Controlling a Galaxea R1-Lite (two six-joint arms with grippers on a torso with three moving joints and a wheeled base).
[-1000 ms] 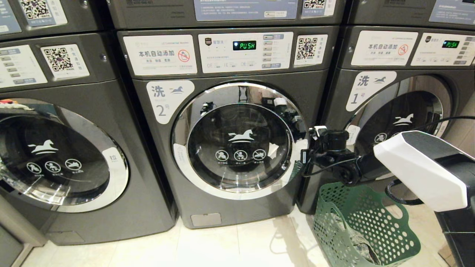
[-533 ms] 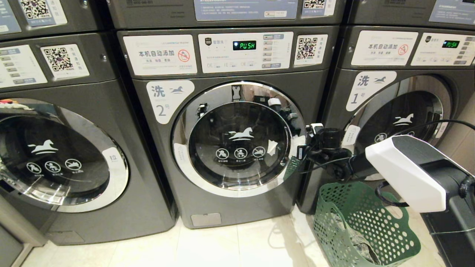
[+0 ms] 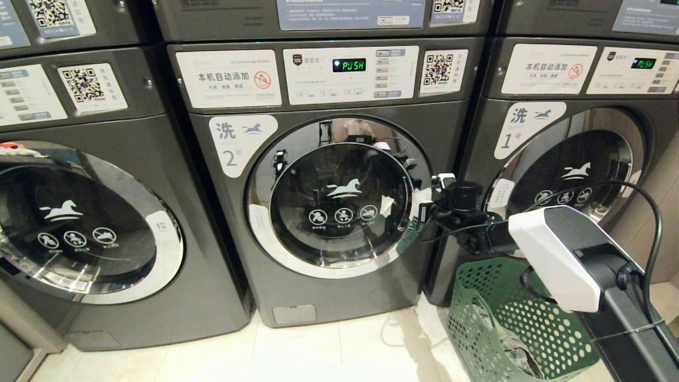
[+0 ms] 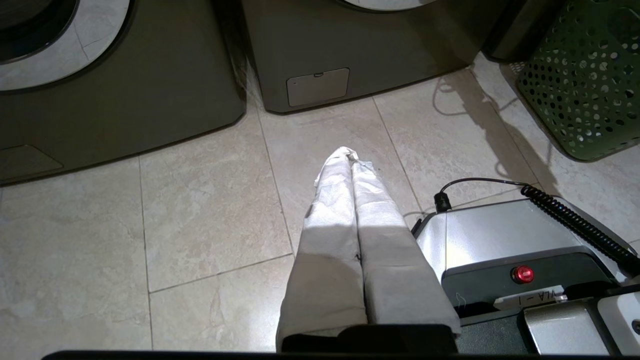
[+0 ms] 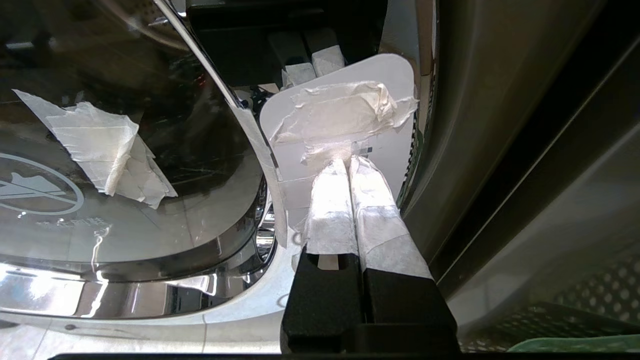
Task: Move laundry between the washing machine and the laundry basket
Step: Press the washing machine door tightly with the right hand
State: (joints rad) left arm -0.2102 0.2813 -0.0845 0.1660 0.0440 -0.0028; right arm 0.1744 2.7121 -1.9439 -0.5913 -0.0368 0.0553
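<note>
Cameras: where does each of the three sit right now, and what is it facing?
Head view: high on the robot, facing washing machine 2; right arm reaches to its door edge, right gripper there.
Left wrist view: low, facing down at floor tiles; shut left gripper and the robot's base show.
Right wrist view: close against the door's white pull tab; shut right gripper touches it.
Shared: all three catch the green laundry basket.
</note>
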